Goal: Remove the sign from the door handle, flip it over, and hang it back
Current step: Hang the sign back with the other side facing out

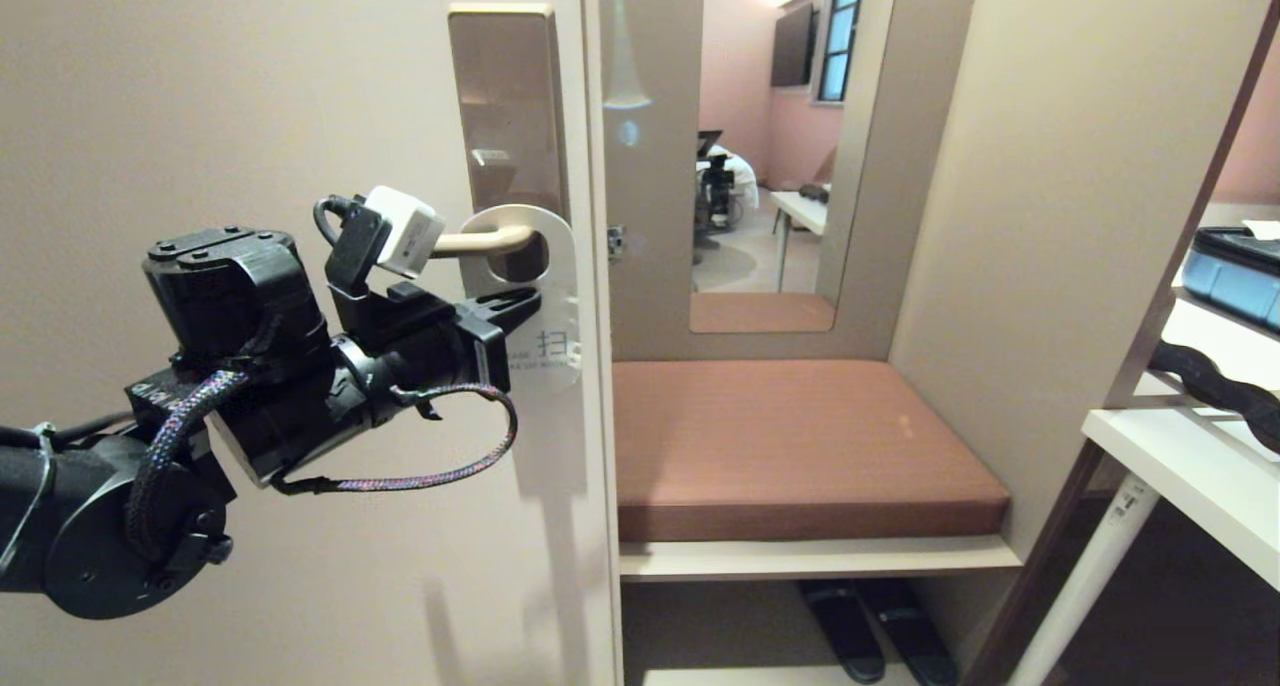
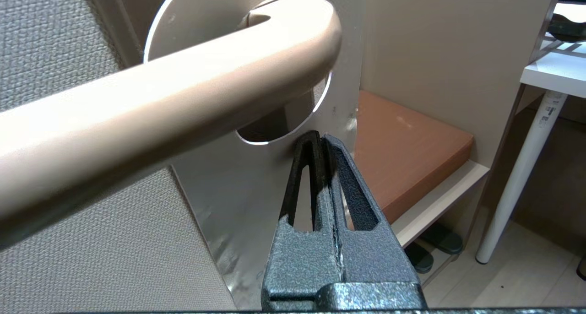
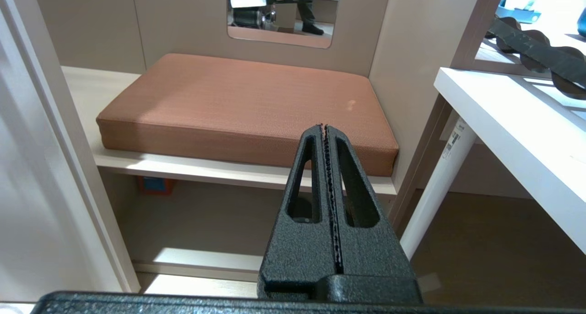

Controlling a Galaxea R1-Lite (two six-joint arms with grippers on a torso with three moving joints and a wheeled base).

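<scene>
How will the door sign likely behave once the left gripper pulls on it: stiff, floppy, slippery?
The sign looks thin and flat, so probably light and slightly bendy. Its glossy face may slip between the left gripper fingertips. Its hole rings the door handle, so it may snag.

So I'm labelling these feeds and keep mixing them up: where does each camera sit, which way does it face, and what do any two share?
Head view: on the robot's head, facing the door; shows the left arm, its left gripper shut at the sign hanging on the door handle.
Left wrist view: behind the left gripper's fingers, close under the handle.
Right wrist view: behind the shut right gripper, facing the brown cushion.
Shared: the cushion, in all three views.
</scene>
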